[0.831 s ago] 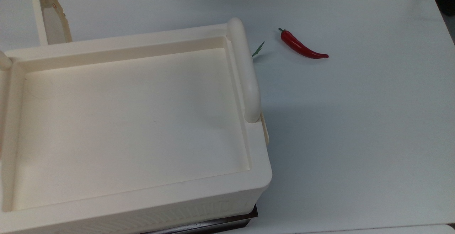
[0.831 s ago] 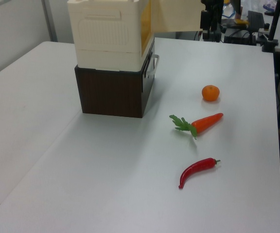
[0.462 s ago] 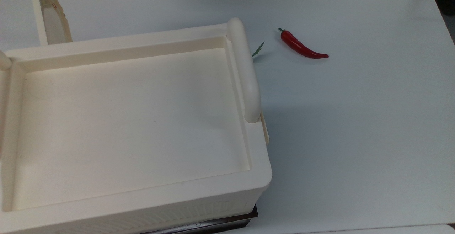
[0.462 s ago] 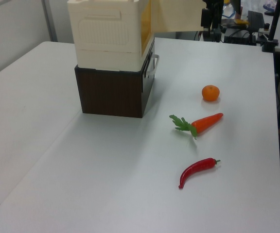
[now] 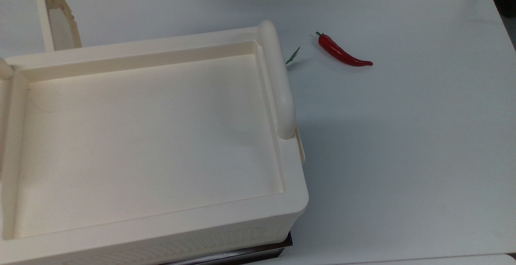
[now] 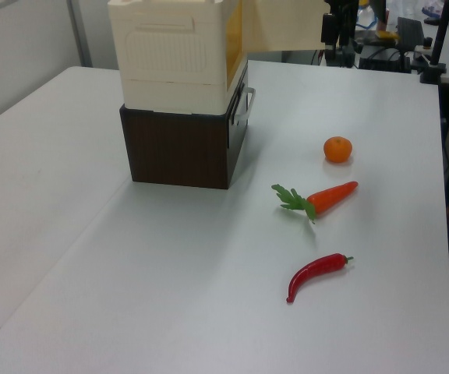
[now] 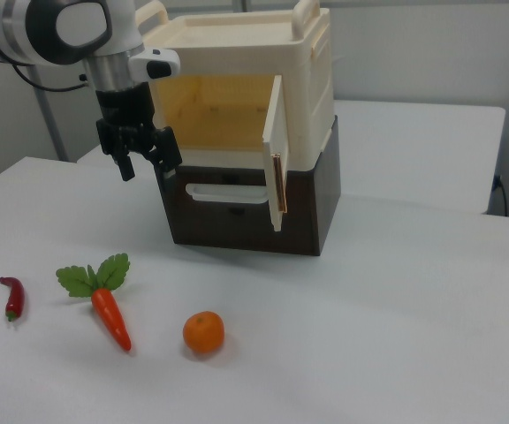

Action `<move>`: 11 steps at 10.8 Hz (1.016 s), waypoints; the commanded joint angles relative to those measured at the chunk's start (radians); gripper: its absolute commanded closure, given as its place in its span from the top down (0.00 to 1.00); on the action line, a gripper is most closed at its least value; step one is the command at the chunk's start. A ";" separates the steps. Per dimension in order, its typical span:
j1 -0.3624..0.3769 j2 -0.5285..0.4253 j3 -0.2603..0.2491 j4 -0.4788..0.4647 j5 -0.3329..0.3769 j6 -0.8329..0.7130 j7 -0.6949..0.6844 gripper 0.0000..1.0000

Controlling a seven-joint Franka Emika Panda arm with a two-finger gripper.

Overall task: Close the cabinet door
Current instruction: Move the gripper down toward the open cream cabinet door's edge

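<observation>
Right view: your gripper (image 7: 148,162) hangs spread, holding nothing | cabinet door (image 7: 274,152) swung out, well apart toward the right view's right of fingers (image 7: 167,150) | cabinet (image 7: 237,115) behind.

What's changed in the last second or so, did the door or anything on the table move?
Nothing visibly changed. The cabinet door stands open as before, and the chili, carrot and orange lie where they were on the table.

The cabinet (image 6: 178,58) sits on a dark base (image 6: 179,148), its cabinet door (image 6: 283,25) swung open.
</observation>
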 commanded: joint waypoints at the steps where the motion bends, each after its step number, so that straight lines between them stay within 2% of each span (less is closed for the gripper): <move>1: 0.009 -0.001 -0.003 -0.008 0.006 0.033 -0.001 1.00; 2: 0.009 -0.004 -0.005 -0.008 0.007 0.033 -0.001 1.00; 3: 0.009 -0.004 -0.008 -0.008 0.007 0.033 -0.002 0.85; 4: 0.009 -0.004 -0.008 -0.008 0.010 0.033 -0.012 0.52; 5: 0.009 -0.007 -0.009 -0.008 0.010 0.030 -0.056 0.16; 6: 0.006 -0.009 -0.012 -0.010 0.019 0.023 -0.097 0.00; 10: 0.004 -0.019 -0.029 -0.007 0.032 -0.006 -0.139 0.00; 11: 0.010 -0.024 -0.050 -0.007 0.032 -0.037 -0.186 0.00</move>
